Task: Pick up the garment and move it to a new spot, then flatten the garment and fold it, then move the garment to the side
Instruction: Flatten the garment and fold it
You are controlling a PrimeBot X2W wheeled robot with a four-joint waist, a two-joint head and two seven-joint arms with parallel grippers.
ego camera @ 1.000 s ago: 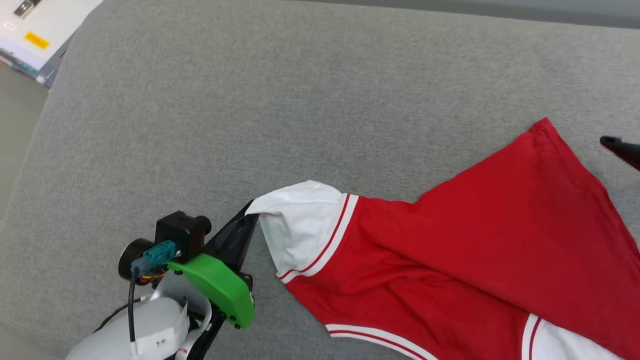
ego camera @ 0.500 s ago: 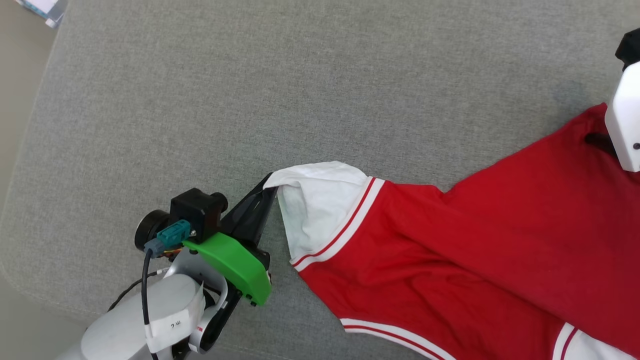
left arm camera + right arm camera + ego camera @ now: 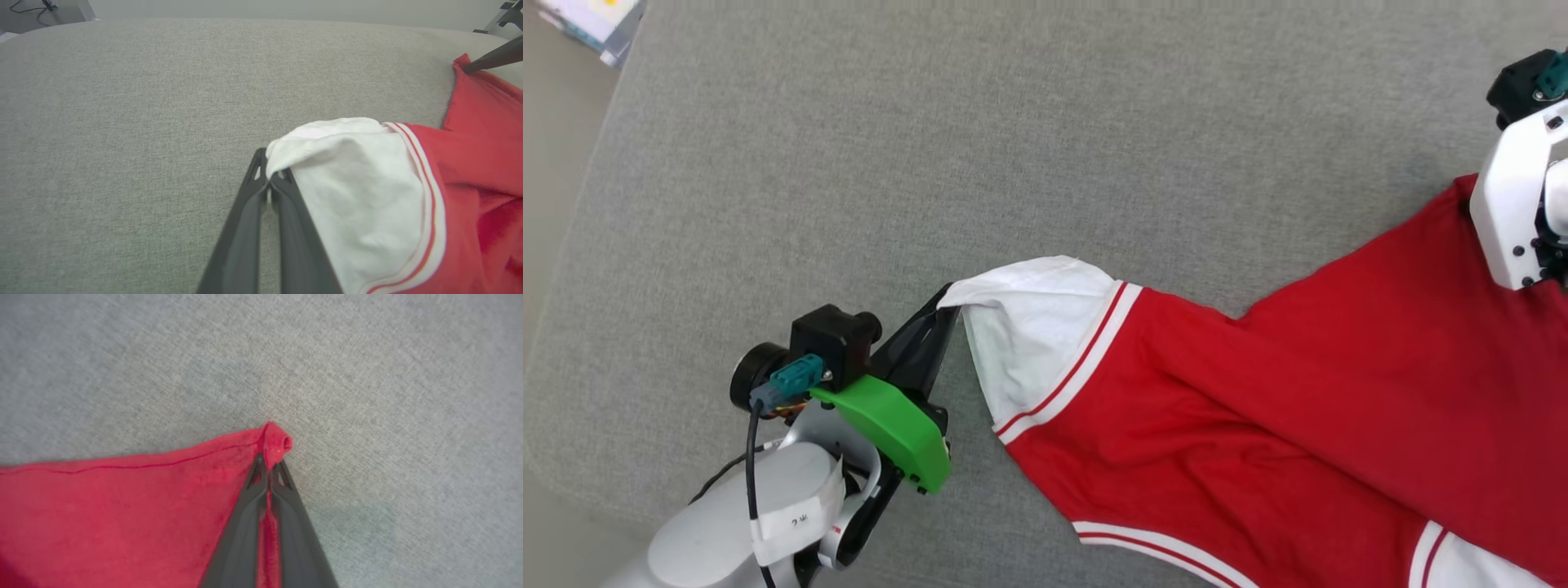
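You see the garment (image 3: 1298, 384), soft and limp, sprawled on the grey cushion (image 3: 931, 163). Your left gripper (image 3: 268, 181) pinches 1 white sleeve edge; your right gripper (image 3: 269, 463) pinches a red corner, probably the hem.

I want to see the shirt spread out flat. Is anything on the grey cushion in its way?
Nothing visible is in the way. The left gripper has its jaws shut on the white sleeve of the garment, the right gripper on a red corner, and the grey cushion around it looks bare.
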